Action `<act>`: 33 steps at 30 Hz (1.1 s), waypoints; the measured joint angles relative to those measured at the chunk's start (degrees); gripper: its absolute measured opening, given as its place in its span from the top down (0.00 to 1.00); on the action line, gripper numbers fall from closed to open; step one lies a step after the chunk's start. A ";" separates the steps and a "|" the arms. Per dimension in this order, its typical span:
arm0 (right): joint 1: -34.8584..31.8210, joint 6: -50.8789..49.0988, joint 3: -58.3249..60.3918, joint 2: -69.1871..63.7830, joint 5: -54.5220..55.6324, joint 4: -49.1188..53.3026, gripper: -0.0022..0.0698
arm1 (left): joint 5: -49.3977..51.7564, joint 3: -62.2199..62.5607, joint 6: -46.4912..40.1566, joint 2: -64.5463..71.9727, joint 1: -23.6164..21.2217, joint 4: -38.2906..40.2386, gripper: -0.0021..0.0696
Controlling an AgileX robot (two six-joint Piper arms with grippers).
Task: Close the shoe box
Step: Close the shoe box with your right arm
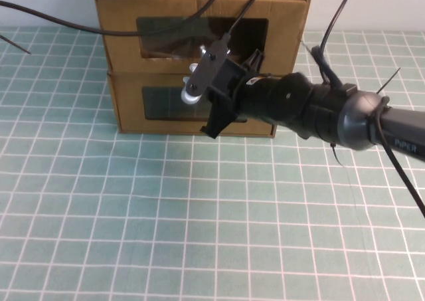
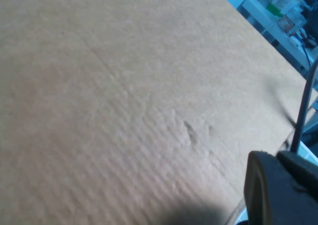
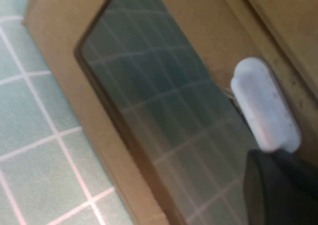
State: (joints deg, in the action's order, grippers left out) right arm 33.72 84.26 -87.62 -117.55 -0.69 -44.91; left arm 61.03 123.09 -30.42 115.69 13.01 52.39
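Observation:
Two brown cardboard boxes stand stacked at the back of the table. The upper one is the shoe box (image 1: 119, 32), with a creased film window (image 1: 199, 32); its front looks about level with the box under it. My right gripper (image 1: 190, 94) reaches in from the right and hangs in front of the seam between the two boxes, jaws together and holding nothing. In the right wrist view it (image 3: 271, 150) is close to the lower box's smooth window (image 3: 164, 111), with a white rounded piece (image 3: 266, 106) at its tip. My left gripper (image 2: 278, 190) shows only in its wrist view, shut, over plain cardboard (image 2: 124, 96).
The lower matching box (image 1: 129, 105) has a smooth dark window (image 1: 169, 101). Black cables (image 1: 60, 23) hang across the top of the boxes. A green grid mat (image 1: 166, 214) covers the table in front. The right arm's body (image 1: 319, 108) crosses the right side.

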 joint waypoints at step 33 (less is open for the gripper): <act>-4.91 -15.12 -3.94 21.05 -50.60 6.01 0.99 | 8.99 0.00 -1.30 -16.00 -4.36 -0.92 0.98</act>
State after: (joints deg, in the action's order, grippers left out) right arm 28.80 69.14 -91.56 -96.50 -51.29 -38.90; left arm 70.02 123.09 -31.72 99.69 8.65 51.46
